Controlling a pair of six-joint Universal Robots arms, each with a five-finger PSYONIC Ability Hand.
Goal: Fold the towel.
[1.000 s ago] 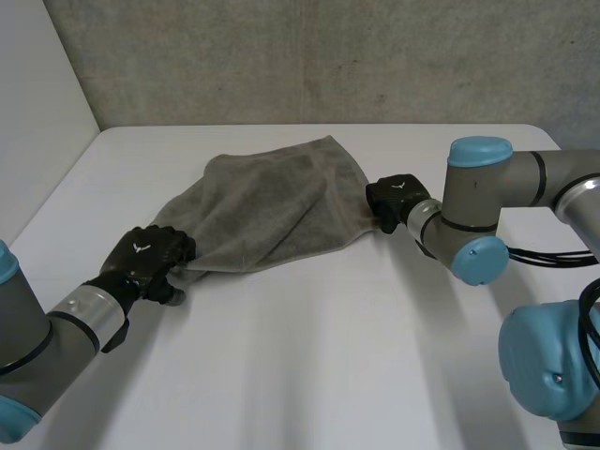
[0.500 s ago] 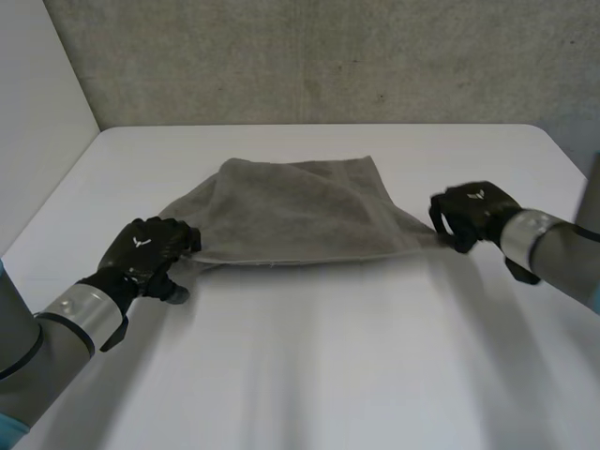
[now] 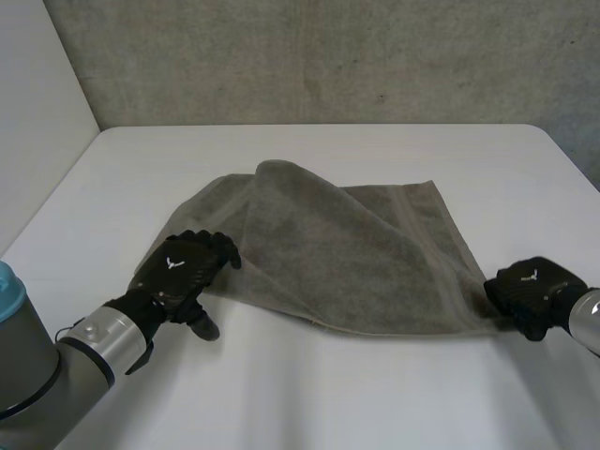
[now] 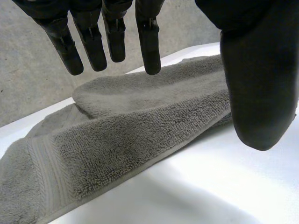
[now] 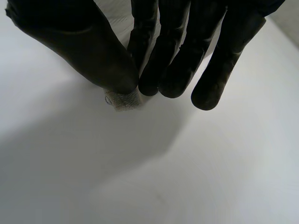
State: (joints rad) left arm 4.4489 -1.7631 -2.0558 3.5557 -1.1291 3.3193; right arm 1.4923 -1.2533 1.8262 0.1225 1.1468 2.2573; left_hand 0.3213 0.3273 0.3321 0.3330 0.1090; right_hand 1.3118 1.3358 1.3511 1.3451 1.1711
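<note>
The grey towel (image 3: 366, 253) lies spread across the middle of the white table (image 3: 328, 394), with a rounded fold doubled over along its left part. My left hand (image 3: 183, 272) rests at the towel's near left edge. In the left wrist view its fingers (image 4: 149, 42) are straight and the thumb (image 4: 254, 84) stands apart, above the towel (image 4: 131, 140) without gripping it. My right hand (image 3: 530, 292) is at the towel's near right corner. In the right wrist view this hand (image 5: 173, 51) pinches a small bit of the towel corner (image 5: 122, 100) between thumb and fingers.
A grey wall runs behind the table's far edge. Bare white tabletop lies in front of the towel and to both sides. The table's left edge runs close by my left arm (image 3: 84, 342).
My right hand has pulled the towel's corner to the right and toward the front, spreading the cloth flat. My left hand has let go of the left edge and straightened its fingers.
</note>
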